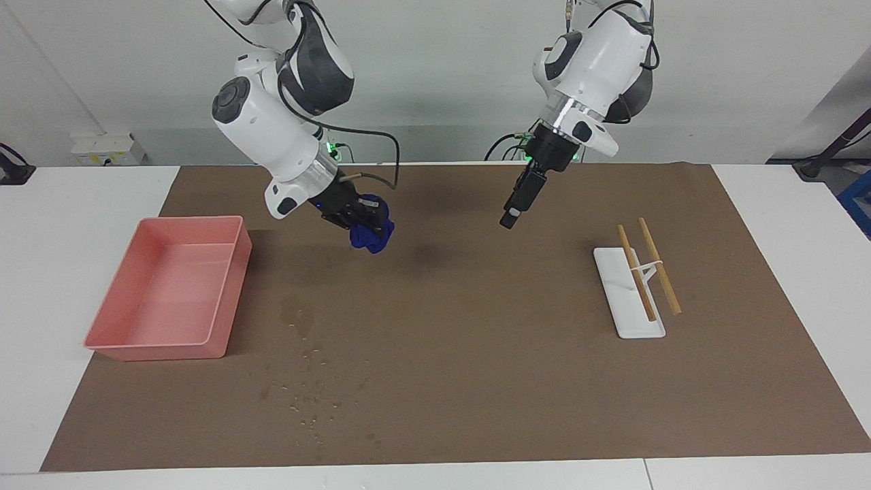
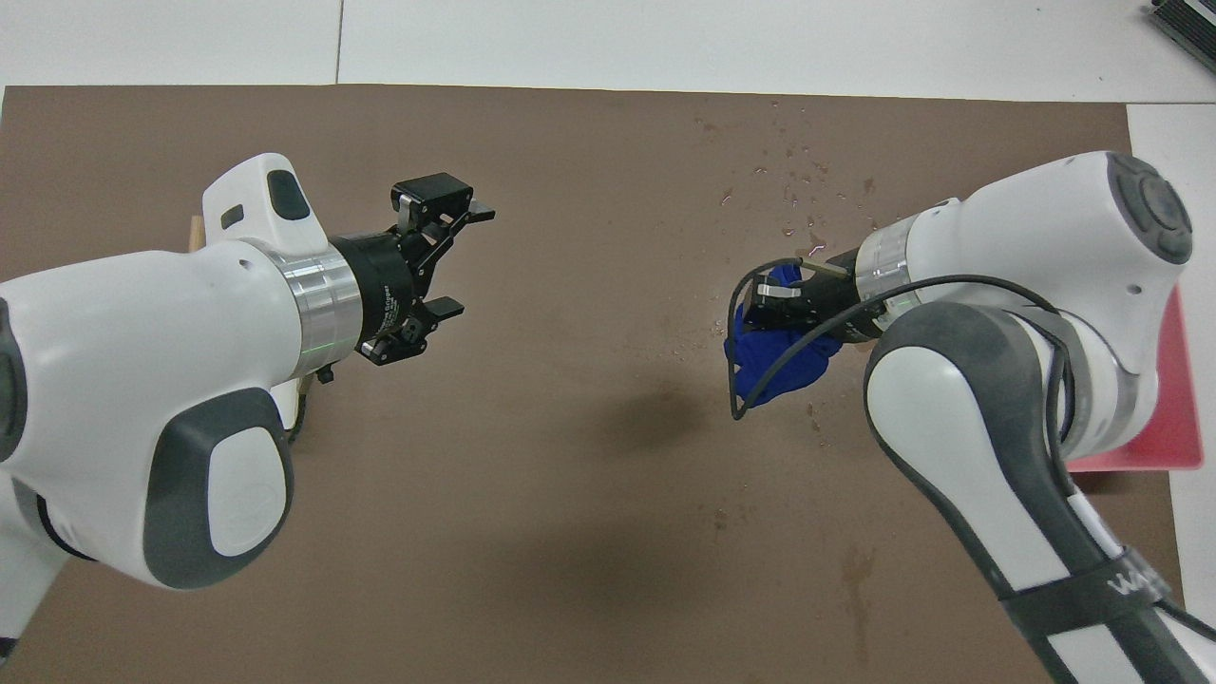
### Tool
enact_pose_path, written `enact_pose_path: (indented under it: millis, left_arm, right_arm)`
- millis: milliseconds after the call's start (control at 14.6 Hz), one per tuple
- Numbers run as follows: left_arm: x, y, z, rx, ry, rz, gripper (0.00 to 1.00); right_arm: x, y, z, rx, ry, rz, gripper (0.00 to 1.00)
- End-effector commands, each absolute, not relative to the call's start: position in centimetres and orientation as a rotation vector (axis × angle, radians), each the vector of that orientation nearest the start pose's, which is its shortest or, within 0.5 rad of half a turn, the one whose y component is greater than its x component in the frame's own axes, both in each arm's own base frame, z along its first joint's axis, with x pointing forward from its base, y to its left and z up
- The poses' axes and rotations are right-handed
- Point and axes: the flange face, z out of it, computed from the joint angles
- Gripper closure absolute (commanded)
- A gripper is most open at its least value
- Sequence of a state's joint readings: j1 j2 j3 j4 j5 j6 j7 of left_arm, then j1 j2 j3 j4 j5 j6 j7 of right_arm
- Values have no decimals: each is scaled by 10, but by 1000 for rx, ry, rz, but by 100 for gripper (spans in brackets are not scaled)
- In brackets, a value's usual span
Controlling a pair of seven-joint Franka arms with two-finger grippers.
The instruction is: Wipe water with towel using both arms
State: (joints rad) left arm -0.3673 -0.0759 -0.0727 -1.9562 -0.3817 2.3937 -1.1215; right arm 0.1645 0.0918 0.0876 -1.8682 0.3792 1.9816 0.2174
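In the facing view, two white robot arms reach down over a tabletop (image 1: 68,204) covered by a brown mat (image 1: 476,340). The right claw (image 1: 364,216) is closed on a bunched blue towel (image 1: 372,235), which hangs in the air over the mat, just beside the pink tray (image 1: 228,286) on the side toward the middle of the mat. The tray sits toward the right arm's end of the tabletop. The water (image 1: 306,381) lies as small shiny droplets and darker damp blotches on the mat, farther from the robots than the towel and well apart from it. The left claw (image 1: 512,216) hangs empty over bare mat near the middle, and this view does not show whether it is open. A white plate (image 1: 622,313) with two wooden sticks (image 1: 646,272) across it rests toward the left arm's end. In the overhead view, the left claw (image 2: 442,261) shows its fingers spread apart with nothing between them, waiting over bare mat. The right claw (image 2: 774,309) grips the towel (image 2: 774,366), which dangles below it. Droplets (image 2: 798,180) glisten on the mat farther from the robots, and a few damp marks (image 2: 855,565) sit nearer. As a judgement, the towel is picked up but the wiping looks not yet done: the droplets appear undisturbed, and lowering the towel onto them and rubbing, with the second arm joining in, is left.
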Motion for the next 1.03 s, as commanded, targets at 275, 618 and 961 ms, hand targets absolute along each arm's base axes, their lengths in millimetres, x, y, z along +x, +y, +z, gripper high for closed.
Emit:
enact_pose_path:
  millis: [275, 618, 961]
  left_arm:
    - [529, -160, 563, 3026, 51, 224, 0]
    - [534, -42, 562, 3071, -404, 52, 0]
    - [549, -18, 569, 3089, -485, -69, 0]
  right_arm:
    - [554, 100, 409, -3139, -740, -28, 100]
    - [563, 63, 340, -3123, -789, -144, 100]
    - [569, 86, 304, -3119, -699, -183, 100]
